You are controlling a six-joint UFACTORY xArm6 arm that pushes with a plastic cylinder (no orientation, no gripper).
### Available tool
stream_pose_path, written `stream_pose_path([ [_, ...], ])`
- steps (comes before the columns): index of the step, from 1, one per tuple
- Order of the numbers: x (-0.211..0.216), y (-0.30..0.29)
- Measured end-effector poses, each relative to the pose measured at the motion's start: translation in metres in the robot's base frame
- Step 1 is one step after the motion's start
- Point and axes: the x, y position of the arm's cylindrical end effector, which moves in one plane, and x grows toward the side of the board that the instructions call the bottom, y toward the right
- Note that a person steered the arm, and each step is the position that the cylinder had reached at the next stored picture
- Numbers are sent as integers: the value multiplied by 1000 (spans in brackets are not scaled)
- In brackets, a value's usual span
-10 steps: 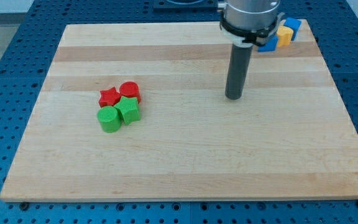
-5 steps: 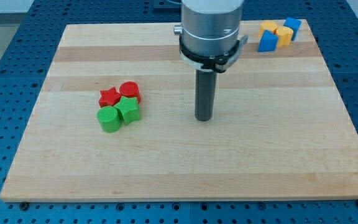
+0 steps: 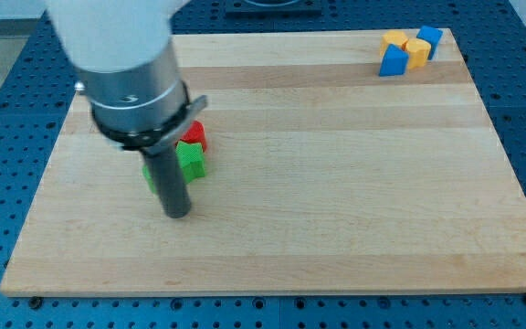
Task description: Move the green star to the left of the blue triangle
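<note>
The green star lies at the view's left middle, partly hidden by my rod. My tip rests on the board just below and slightly left of it, in front of where the green cylinder sits, which shows only as a sliver. The red cylinder peeks out above the star. The red star is hidden behind the arm. The blue triangle stands at the view's top right, far from the star.
Beside the blue triangle are two yellow blocks and a blue block near the board's top right corner. The wooden board lies on a blue perforated table.
My tip has swept from the board's upper right to the left and down, ending just below the green and red cluster. The arm now hides the red star and most of the green cylinder.
</note>
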Motion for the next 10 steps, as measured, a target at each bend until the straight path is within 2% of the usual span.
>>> stream_pose_path([
  [1,-1,-32],
  [3,-32,-32],
  [8,-94,63],
  [10,-97,106],
])
